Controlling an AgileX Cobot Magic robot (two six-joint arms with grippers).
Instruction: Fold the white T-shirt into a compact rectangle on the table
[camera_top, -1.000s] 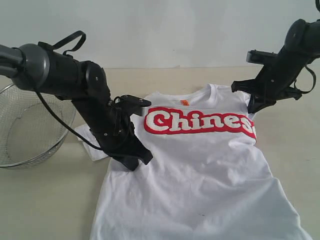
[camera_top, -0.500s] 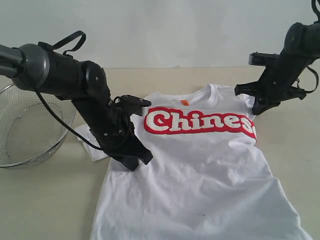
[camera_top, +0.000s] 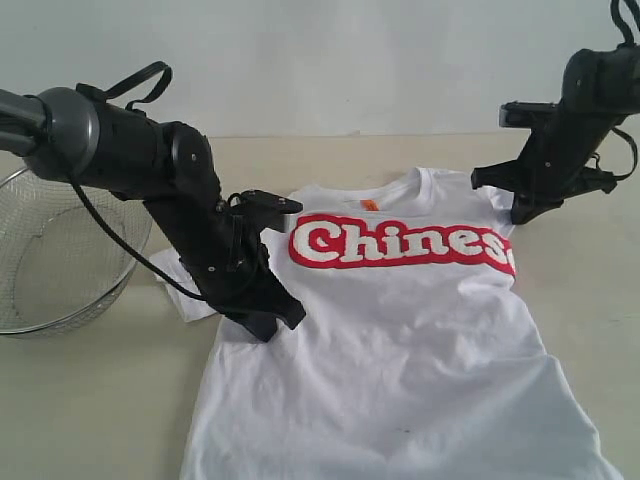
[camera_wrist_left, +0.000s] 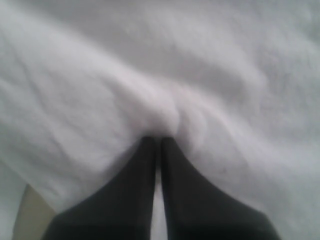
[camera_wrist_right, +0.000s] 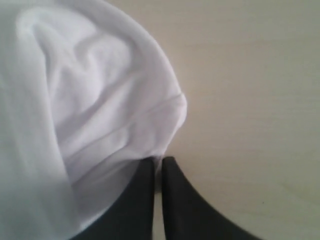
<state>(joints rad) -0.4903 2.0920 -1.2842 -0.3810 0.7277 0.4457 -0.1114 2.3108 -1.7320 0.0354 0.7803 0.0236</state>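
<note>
The white short-sleeved cotton T-shirt (camera_top: 400, 340) is laid chest up across the middle of the pale beige matte table (camera_top: 90, 400), with its collar and small orange neck tag (camera_top: 370, 205) turned toward the far edge and its hem run out toward the near edge. No fold is yet seen in the body. The change is confined to the shirt's right shoulder. Compared with a second ago, the black right gripper (camera_top: 520, 212) is found further toward the right edge of the table. The last visible letter of the red-and-white bubble lettering (camera_top: 400, 243), partly covered by it before, is now left clear. In the right wrist view its jaws are pressed together at the sleeve's hem, with cloth apparently nipped at their tips, though how much is caught cannot be told. The black left gripper (camera_top: 265, 320) is not shifted over the same interval. It is planted on the shirt's left side below the armpit, jaws pressed together on a small bunched ridge of fabric, while the left sleeve is left spread on the table beyond it. The round wire-mesh metal basket (camera_top: 60, 260) at the left edge is not involved. It is judged that both grips are made and the right sleeve is being drawn outward first, so the folding is only at its opening step.
</note>
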